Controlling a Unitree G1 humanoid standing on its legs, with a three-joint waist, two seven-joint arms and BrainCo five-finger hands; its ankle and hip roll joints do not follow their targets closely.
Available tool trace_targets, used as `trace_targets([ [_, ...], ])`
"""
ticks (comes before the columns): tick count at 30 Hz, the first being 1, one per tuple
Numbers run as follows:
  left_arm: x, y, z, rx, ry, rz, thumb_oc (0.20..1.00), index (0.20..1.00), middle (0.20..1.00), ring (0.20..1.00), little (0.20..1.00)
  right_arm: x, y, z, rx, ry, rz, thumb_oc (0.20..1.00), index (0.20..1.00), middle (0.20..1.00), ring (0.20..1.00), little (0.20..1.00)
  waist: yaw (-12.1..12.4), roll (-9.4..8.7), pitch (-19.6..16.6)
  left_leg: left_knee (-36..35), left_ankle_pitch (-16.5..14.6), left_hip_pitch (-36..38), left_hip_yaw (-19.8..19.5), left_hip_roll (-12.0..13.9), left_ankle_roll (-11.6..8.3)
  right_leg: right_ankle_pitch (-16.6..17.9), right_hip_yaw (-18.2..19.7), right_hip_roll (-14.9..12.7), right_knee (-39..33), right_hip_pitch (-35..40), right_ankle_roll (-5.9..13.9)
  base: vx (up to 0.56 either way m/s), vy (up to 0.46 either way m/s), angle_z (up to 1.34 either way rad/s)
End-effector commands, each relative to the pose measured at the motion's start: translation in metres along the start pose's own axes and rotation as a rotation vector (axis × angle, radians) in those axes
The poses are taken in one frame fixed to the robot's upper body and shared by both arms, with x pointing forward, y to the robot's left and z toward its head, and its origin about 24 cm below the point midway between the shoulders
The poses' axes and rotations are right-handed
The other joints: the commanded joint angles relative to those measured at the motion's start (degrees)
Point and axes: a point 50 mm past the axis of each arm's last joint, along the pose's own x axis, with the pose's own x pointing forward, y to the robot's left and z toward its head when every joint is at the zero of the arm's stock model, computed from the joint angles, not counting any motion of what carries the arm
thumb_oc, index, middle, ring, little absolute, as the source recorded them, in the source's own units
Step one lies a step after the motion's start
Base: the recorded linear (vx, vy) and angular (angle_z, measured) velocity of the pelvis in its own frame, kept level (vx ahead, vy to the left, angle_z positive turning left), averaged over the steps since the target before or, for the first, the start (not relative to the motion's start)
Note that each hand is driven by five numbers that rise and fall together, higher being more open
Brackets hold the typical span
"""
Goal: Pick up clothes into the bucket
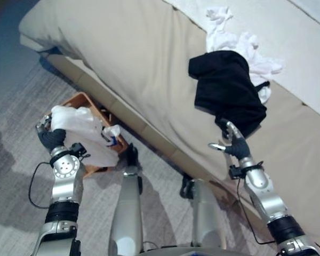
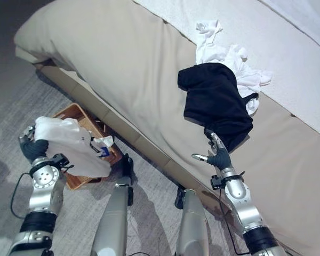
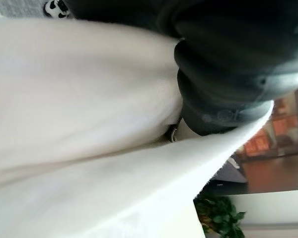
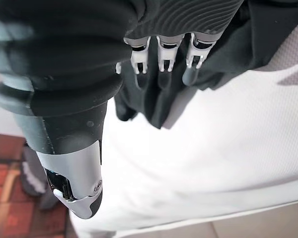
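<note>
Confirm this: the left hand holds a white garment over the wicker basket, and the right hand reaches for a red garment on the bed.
Wrong on one point: the garment that the right hand reaches for is black, not red, as the left eye view shows. The rest stands: the left hand holds a white garment over the wicker basket.

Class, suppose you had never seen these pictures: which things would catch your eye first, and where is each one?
A black garment lies on the beige bed, partly over a heap of white clothes, with the right hand reaching its lower edge. On the floor beside the bed, the left hand holds a white garment over a brown basket.
</note>
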Motion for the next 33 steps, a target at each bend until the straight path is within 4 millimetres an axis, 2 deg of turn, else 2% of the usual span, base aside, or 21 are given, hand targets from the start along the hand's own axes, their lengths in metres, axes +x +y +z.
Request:
trace_targets([
  [1,0.016,0.007,0.035,-0.014,-0.208,0.076,0.200,0.200,0.200,0.200,0.200,0.002,-0.003,0.012,0.028,-0.091,-0.028,1.000,1.000,1.000,1.000,1.000,0.2,-0.64,-2.0,5.5,-5.5,-0.8,-1.0,1.0,1.36,12.2,-0.4,-2.0,-8.8,0.6,1.40,-0.06,0.020,0.09],
  [2,0.020,0.010,0.042,-0.012,-0.243,0.122,0.200,0.200,0.200,0.200,0.200,0.001,0.000,0.010,0.033,-0.082,-0.028,1.000,1.000,1.000,1.000,1.000,0.4,-1.04,-2.0,5.5,-5.6,-1.2,-1.1,0.9,1.31,12.5,-0.9,-2.3,-9.4,1.0,1.66,0.03,-0.009,0.07],
  [3,0.020,0.010,0.042,-0.011,-0.241,0.123,0.200,0.200,0.200,0.200,0.200,0.001,0.000,0.010,0.032,-0.081,-0.027,1.000,1.000,1.000,1.000,1.000,0.3,-1.05,-2.3,5.8,-7.3,-0.6,-1.4,1.0,0.99,11.1,-0.4,-2.1,-9.0,1.5,2.18,0.03,-0.013,0.12],
  [4,0.024,0.013,0.050,-0.003,-0.274,0.148,0.200,0.200,0.200,0.200,0.200,0.001,0.002,0.008,0.036,-0.072,-0.022,1.000,1.000,1.000,1.000,1.000,0.5,-1.38,-1.9,5.3,-5.6,-1.3,-1.2,0.8,1.26,12.9,-1.4,-2.5,-9.9,1.3,1.84,0.09,-0.040,0.10],
  [5,0.027,0.014,0.054,0.007,-0.292,0.158,0.200,0.200,0.200,0.200,0.200,0.001,0.004,0.006,0.039,-0.066,-0.016,1.000,1.000,1.000,1.000,1.000,0.6,-1.61,-2.1,5.5,-7.3,-0.9,-1.5,1.0,0.90,11.7,-1.1,-2.2,-9.8,1.8,2.47,0.01,-0.012,0.14],
  [7,0.027,0.014,0.054,0.008,-0.293,0.159,0.200,0.200,0.200,0.200,0.200,0.002,0.004,0.006,0.040,-0.067,-0.016,1.000,1.000,1.000,1.000,1.000,0.5,-1.65,-2.1,5.4,-7.3,-0.9,-1.5,1.0,0.90,11.7,-1.1,-2.2,-9.8,1.8,2.48,0.04,-0.026,0.08],
  [8,0.038,0.015,0.068,0.034,-0.341,0.182,0.200,0.200,0.200,0.200,0.200,0.004,0.009,0.008,0.046,-0.076,0.002,1.000,1.000,1.000,1.000,1.000,0.7,-2.16,-1.8,5.6,-7.3,-1.8,-1.6,1.0,0.78,11.8,-1.6,-2.1,-10.0,1.7,2.55,0.00,0.000,0.00],
  [9,0.041,0.015,0.073,0.038,-0.360,0.191,0.200,0.200,0.200,0.200,0.200,0.005,0.011,0.009,0.049,-0.079,0.007,1.000,1.000,1.000,1.000,1.000,0.7,-2.34,-1.6,5.9,-7.4,-2.3,-1.8,0.9,0.78,11.8,-1.8,-2.1,-9.9,1.4,2.54,-0.02,-0.036,0.03],
  [14,0.049,0.009,0.078,0.032,-0.352,0.221,0.200,0.200,0.200,0.200,0.200,0.009,0.019,0.013,0.050,-0.096,0.031,1.000,1.000,1.000,1.000,1.000,0.4,-3.14,-0.5,6.4,-7.1,-4.7,-2.3,1.1,0.66,12.0,-2.3,-1.5,-9.8,-0.4,2.48,-0.04,-0.021,0.07],
  [20,0.060,0.004,0.073,0.069,-0.298,0.259,0.200,0.200,0.200,0.200,0.200,0.009,0.020,0.020,0.059,-0.128,0.041,1.000,1.000,1.000,1.000,1.000,-0.5,-4.20,0.4,8.1,-7.1,-8.2,-2.7,1.4,0.65,12.3,-2.0,-0.6,-9.0,-3.8,2.32,-0.04,-0.010,0.02],
  [23,0.069,0.014,0.057,0.091,-0.189,0.335,0.200,0.200,0.200,0.200,0.200,0.009,0.022,0.024,0.072,-0.148,0.050,1.000,1.000,1.000,1.000,1.000,-1.4,-5.15,0.6,9.9,-7.5,-10.7,-3.1,1.9,0.75,12.2,-1.7,0.1,-7.9,-6.4,2.19,-0.02,-0.004,-0.03],
  [24,0.070,0.014,0.058,0.090,-0.190,0.334,0.200,0.200,0.200,0.200,0.200,0.009,0.022,0.024,0.072,-0.148,0.050,1.000,1.000,1.000,1.000,1.000,-1.4,-5.15,0.5,10.1,-7.6,-10.9,-3.1,1.9,0.75,12.1,-1.7,0.2,-7.8,-6.6,2.19,-0.02,0.003,-0.04],
  [26,0.074,0.026,0.046,0.116,-0.121,0.407,0.200,0.200,0.200,0.200,0.200,0.009,0.024,0.028,0.080,-0.169,0.060,1.000,1.000,1.000,1.000,1.000,-1.7,-5.74,0.8,11.5,-8.0,-12.5,-3.2,2.3,0.83,12.1,-1.4,0.6,-6.9,-8.3,2.10,-0.02,0.004,-0.05],
  [30,0.072,0.041,0.030,0.105,-0.030,0.507,0.200,0.200,0.200,0.200,0.200,0.007,0.024,0.029,0.086,-0.172,0.055,1.000,1.000,1.000,1.000,1.000,-1.9,-6.06,0.8,12.8,-8.4,-14.1,-3.4,2.8,0.92,12.1,-1.3,0.9,-6.0,-9.9,2.16,0.00,0.001,-0.08],
  [33,0.069,0.050,0.023,0.162,-0.014,0.544,0.200,0.200,0.200,0.200,0.200,0.005,0.022,0.028,0.085,-0.172,0.046,1.000,1.000,1.000,1.000,1.000,-1.8,-6.00,0.9,13.1,-8.4,-14.7,-3.4,2.9,0.95,12.1,-1.4,0.8,-5.7,-10.6,2.23,0.00,-0.001,-0.06],
])
